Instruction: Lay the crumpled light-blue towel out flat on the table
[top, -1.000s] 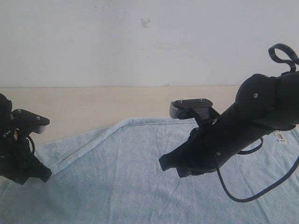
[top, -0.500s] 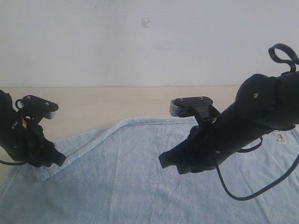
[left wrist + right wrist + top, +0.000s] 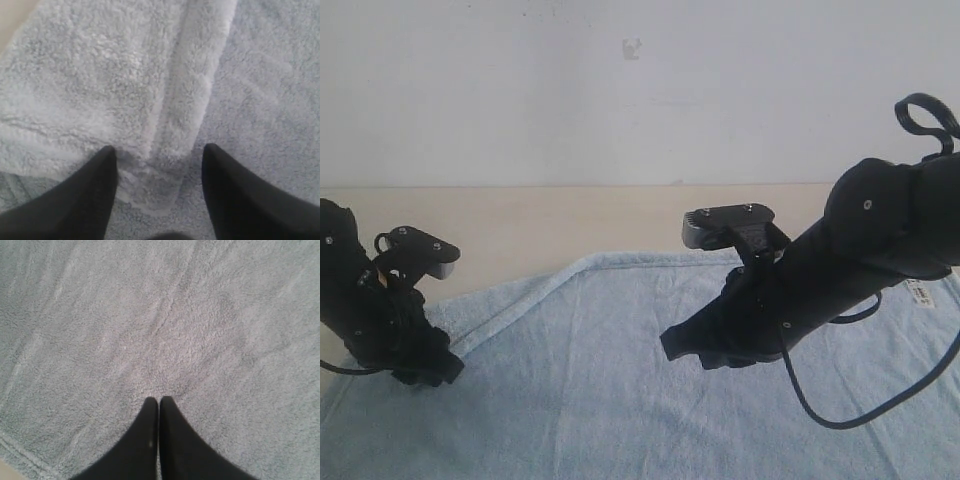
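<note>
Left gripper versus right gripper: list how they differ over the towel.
The left gripper has its fingers spread; the right gripper has them pressed together. The left gripper straddles a folded ridge of the towel; the right gripper points at flat cloth. Both are black and hold nothing.

Large fluffy terry-cloth towel (image 3: 620, 390) was plain pale light blue, wide flat wood-look table (image 3: 540, 225) was cream-beige, smooth wall (image 3: 520, 90) behind was greyish white, both jointed robot arms (image 3: 860, 240) were matte black, small tag (image 3: 920, 292) was white with dark marks.
</note>
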### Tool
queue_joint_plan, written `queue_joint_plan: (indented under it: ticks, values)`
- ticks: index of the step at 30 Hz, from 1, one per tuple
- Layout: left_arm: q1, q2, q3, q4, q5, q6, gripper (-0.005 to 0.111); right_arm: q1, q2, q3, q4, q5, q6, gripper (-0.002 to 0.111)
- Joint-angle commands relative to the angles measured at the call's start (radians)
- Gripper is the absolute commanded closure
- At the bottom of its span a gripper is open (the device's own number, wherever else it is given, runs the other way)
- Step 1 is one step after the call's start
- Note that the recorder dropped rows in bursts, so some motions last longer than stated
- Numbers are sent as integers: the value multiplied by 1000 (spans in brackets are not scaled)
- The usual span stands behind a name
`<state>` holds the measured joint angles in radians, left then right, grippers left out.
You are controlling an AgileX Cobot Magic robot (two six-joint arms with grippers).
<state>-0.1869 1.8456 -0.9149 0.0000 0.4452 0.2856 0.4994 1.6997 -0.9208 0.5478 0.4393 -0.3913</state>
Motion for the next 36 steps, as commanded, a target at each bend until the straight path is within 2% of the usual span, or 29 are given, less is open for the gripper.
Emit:
queue_joint_plan:
  ticks: [1, 3, 7, 11, 17, 20, 24, 26, 32, 36]
  values:
    - [3, 14, -3, -11, 8, 24, 58, 0, -2, 2, -6, 10, -13, 108]
    - [3, 14, -3, -11, 8, 24, 68, 0, -2, 2, -6, 13, -13, 108]
    - [3, -6, -33, -9, 45, 24, 103, 0, -2, 2, -6, 27, -13, 108]
    - [3, -63, -70, -12, 97, -19, 103, 0, -2, 2, -6, 25, -13, 108]
    - [3, -153, -71, -12, 81, -61, 103, 0, -2, 2, -6, 29, -13, 108]
    - [3, -157, -71, 0, -12, -61, 103, 0, -2, 2, -6, 29, -13, 108]
    - [8, -123, -83, 70, -203, -59, 103, 0, -2, 2, -6, 29, -13, 108]
    - [25, -98, -108, 87, -245, -59, 103, 0, -2, 2, -6, 29, -13, 108]
    - [125, 8, -248, 87, -165, -114, 103, 0, -2, 2, -6, 29, -13, 108]
    - [156, 67, -271, 62, -92, -122, 100, 0, -2, 2, -6, 16, -13, 108]
